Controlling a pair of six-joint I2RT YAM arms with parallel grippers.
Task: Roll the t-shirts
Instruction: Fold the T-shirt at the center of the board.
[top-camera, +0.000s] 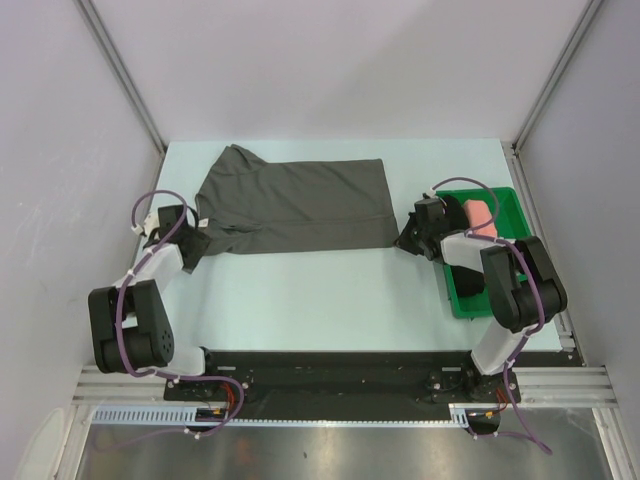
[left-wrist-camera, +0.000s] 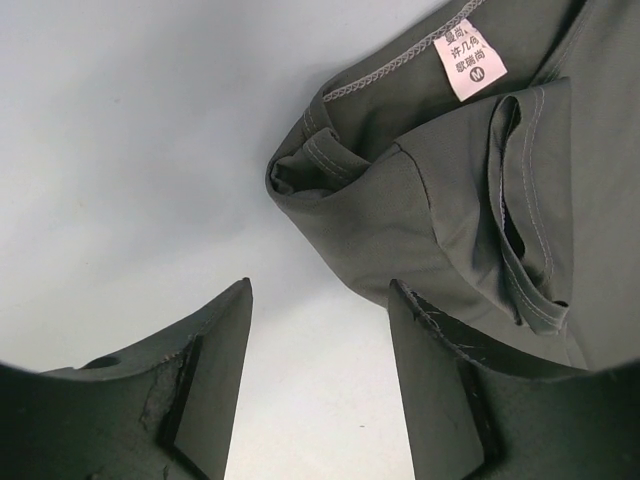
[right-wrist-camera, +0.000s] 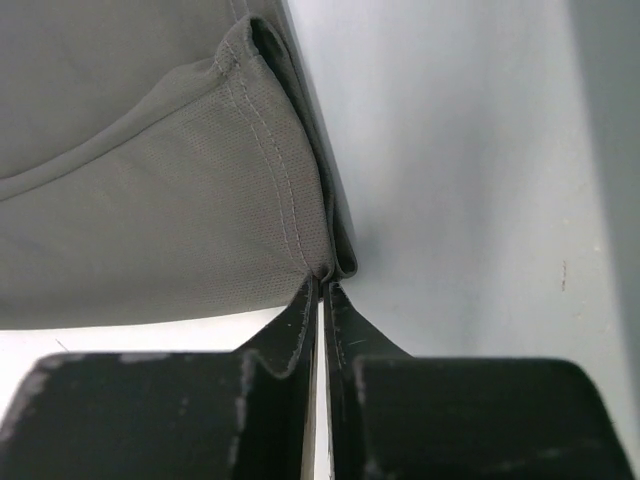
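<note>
- While the t-shirt (top-camera: 300, 205) is lying flat on the tabletop (top-camera: 320, 300), the right jaws are pinching its hem corner.
- The left jaws are hovering spread by the collar.
- Limp, light cloth is probably favouring edge pinches.

My left gripper (left-wrist-camera: 320, 288) is black; past its jaws the tee (left-wrist-camera: 420, 210) is charcoal grey, stitched paler grey, its label (left-wrist-camera: 468, 55) white with dark print. Behind the jaws of my right gripper (right-wrist-camera: 322, 285), a green tray (top-camera: 512, 200), a salmon-pink roll (top-camera: 480, 213)
</note>
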